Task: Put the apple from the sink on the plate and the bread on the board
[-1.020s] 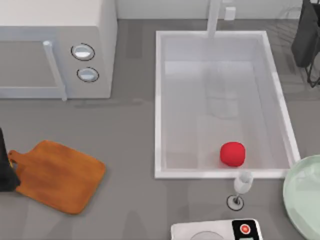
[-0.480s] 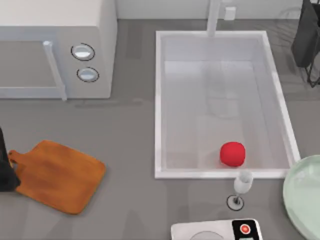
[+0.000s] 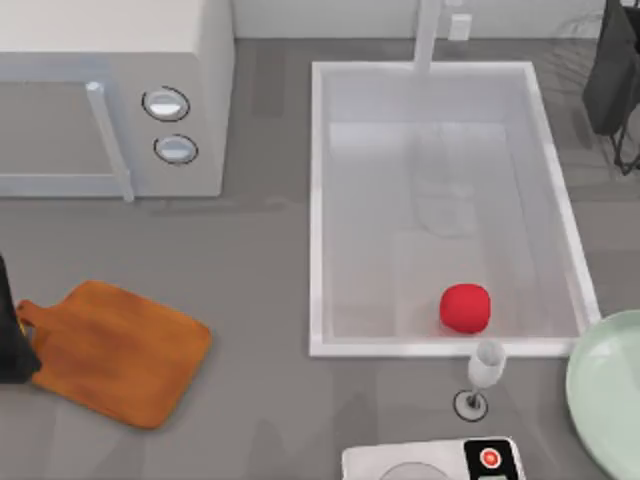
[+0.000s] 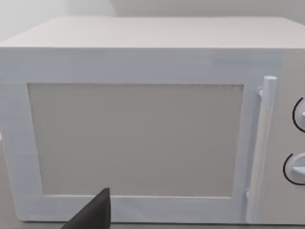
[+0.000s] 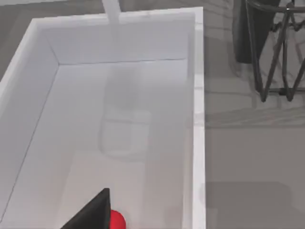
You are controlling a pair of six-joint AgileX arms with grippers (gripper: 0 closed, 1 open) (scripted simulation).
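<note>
- The apple [image 3: 465, 307] lies on the floor of the sink [image 3: 318, 210], in its near right part, close to the near wall and touched by nothing.
- In the right wrist view the apple [image 5: 116, 220] peeks out beside a dark fingertip of the right gripper, with the sink wall [image 5: 198, 119] running alongside.
- The faucet [image 3: 428, 35] stands at the far rim of the sink.
- The plate [image 3: 600, 385] sits at the near right edge of the table, just right of the sink's near corner, with nothing on it.
- The board [image 3: 115, 350] lies flat at the near left, handle pointing left, bare.
- The left arm [image 3: 10, 335] is parked at the left edge, beside the board's handle; whether its gripper is clenched or released I cannot tell.
- The left wrist view faces the microwave [image 4: 143, 124] door; in the top view the microwave [image 3: 110, 90] stands at the far left.
- A wine glass [image 3: 484, 372] stands just near of the sink's rim, left of the plate.
- A dark wire rack [image 5: 279, 52] stands right of the sink at the far side.
- Whether the right gripper is clenched or released I cannot tell either.
</note>
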